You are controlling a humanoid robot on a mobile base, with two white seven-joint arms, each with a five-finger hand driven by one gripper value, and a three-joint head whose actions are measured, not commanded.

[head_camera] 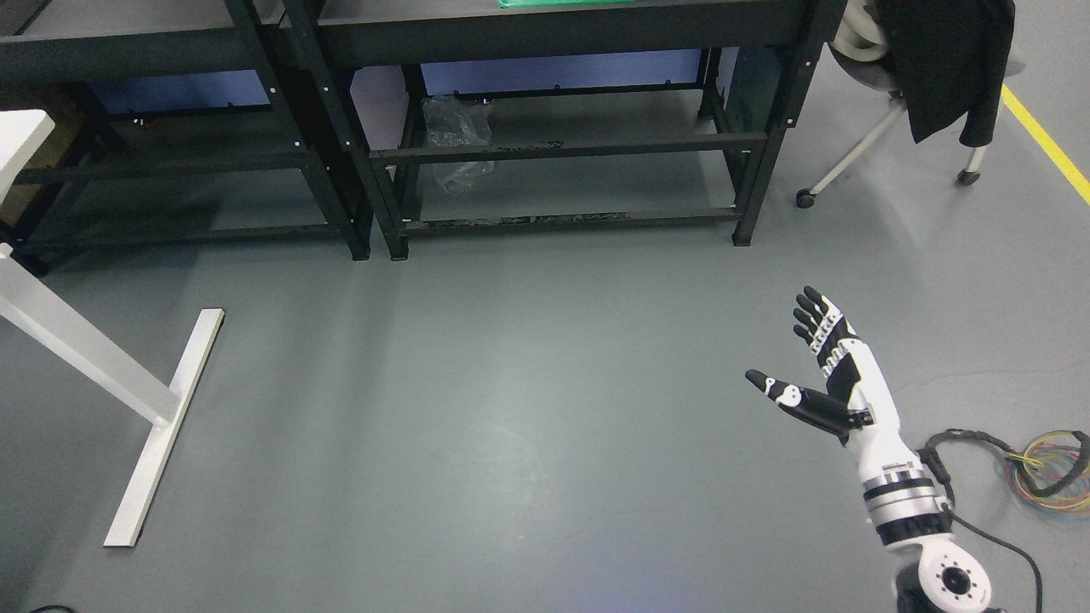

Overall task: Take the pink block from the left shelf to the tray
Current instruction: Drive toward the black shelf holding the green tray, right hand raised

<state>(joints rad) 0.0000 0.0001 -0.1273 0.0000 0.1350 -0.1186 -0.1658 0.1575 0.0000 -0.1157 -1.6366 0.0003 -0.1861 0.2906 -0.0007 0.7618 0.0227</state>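
Observation:
My right hand (788, 345) is raised over the bare grey floor at the lower right, fingers straight and thumb spread, holding nothing. No pink block shows in this view. Two black shelf frames stand at the back: the left shelf (170, 162) and the right shelf (562, 149). A strip of green tray (566, 3) shows at the top edge on the right shelf's upper board. My left arm is out of view.
A white table leg and foot (153, 426) stand at the left. A crumpled clear plastic bag (460, 136) lies on the right shelf's lower level. A wheeled chair with a black jacket (945, 68) stands at the top right. Coiled coloured cables (1056, 472) lie at the right edge.

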